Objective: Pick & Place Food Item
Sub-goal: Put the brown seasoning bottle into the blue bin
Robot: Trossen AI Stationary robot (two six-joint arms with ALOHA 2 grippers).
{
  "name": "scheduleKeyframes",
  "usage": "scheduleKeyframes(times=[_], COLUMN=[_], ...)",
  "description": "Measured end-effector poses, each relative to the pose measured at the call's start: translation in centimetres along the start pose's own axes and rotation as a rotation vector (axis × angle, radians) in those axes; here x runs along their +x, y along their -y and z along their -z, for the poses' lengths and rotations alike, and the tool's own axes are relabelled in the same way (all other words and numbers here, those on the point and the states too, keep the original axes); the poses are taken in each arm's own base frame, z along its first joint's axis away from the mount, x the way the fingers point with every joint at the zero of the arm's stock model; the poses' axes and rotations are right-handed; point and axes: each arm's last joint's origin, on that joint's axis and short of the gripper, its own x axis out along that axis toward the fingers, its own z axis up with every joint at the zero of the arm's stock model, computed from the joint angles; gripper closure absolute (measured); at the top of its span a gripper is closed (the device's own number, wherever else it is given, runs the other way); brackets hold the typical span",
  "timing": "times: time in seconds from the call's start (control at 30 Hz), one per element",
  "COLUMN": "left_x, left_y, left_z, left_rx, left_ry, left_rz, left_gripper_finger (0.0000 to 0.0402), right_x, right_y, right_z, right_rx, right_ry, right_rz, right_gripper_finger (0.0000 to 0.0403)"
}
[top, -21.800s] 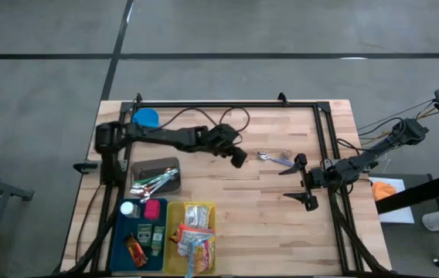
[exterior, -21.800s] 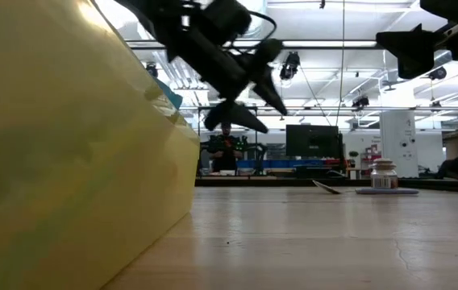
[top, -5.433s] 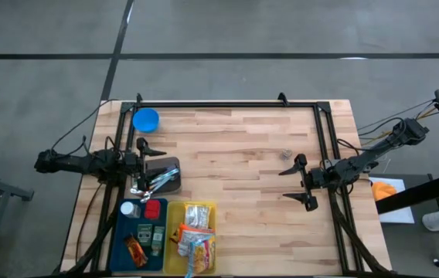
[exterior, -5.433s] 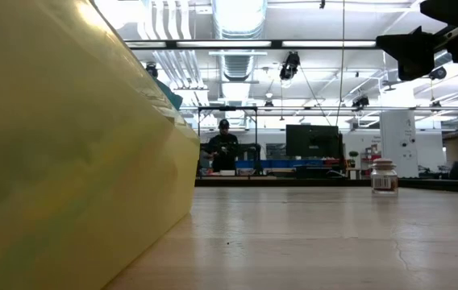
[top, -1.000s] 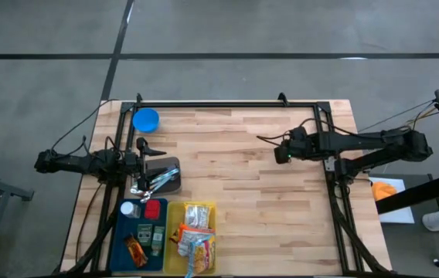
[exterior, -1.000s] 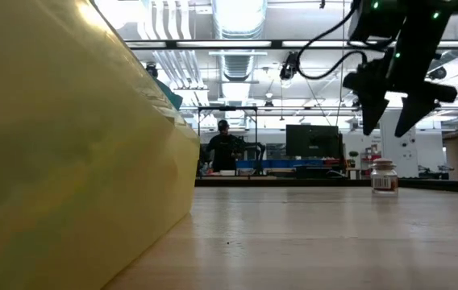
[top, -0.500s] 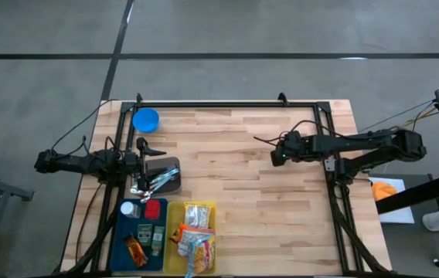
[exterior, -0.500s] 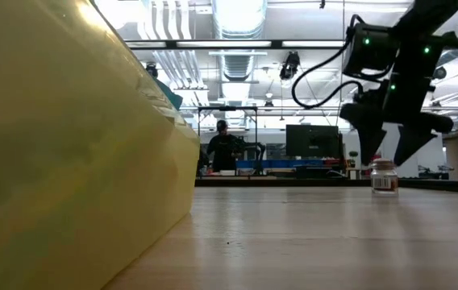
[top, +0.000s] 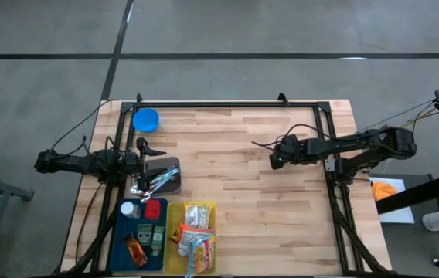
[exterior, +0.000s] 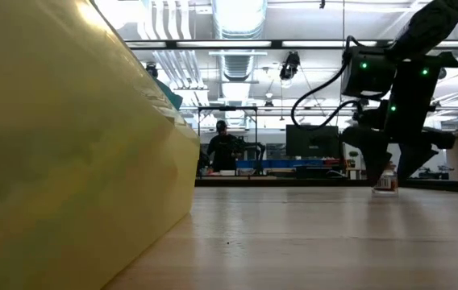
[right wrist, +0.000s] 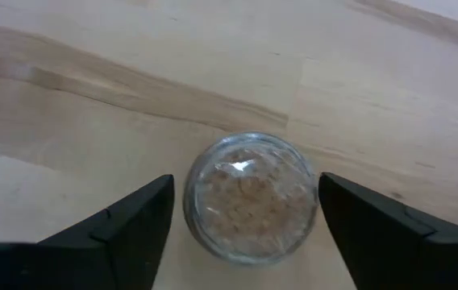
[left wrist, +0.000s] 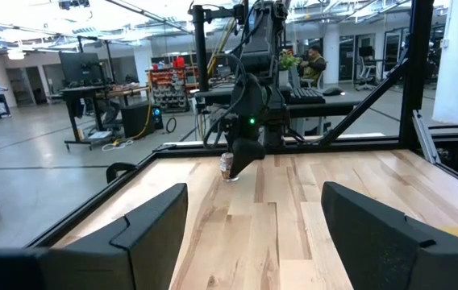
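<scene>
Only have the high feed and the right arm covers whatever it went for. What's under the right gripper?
Observer: A small clear jar of brownish granules, standing upright on the wooden table. The right wrist view looks straight down on its top.
Operator: Fingers on it yet?
Observer: No. The right gripper is open, one finger on each side of the jar, with a gap showing only on the left in the right wrist view.
Operator: How low is it?
Observer: In the low view the fingertips reach down beside the jar, close to the tabletop.
Operator: Left arm?
Observer: The left gripper is open and holds nothing, parked at the table's left edge, facing across toward the jar.
</scene>
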Motion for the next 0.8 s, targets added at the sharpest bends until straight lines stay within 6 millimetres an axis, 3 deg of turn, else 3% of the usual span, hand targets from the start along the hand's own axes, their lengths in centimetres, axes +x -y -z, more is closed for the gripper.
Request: scheduleKeyframes(times=[0.43,0.8], left_x=[0.00,0.00], left_y=[0.00,0.00], left_z=[0.00,0.00], left_rx=[0.000,0.000], left_ry=[0.000,0.000], left_rz=[0.000,0.000], left_gripper_finger=[0.0115,0.0115], right_x=[0.97,0.81], right_y=[-0.32,-0.26], right_z=[0.16,0.14], right_rx=[-0.026,-0.022], right_ry=[0.012,0.009], right_rz=[0.037,0.024], right_gripper_finger=[0.0208,0.0207])
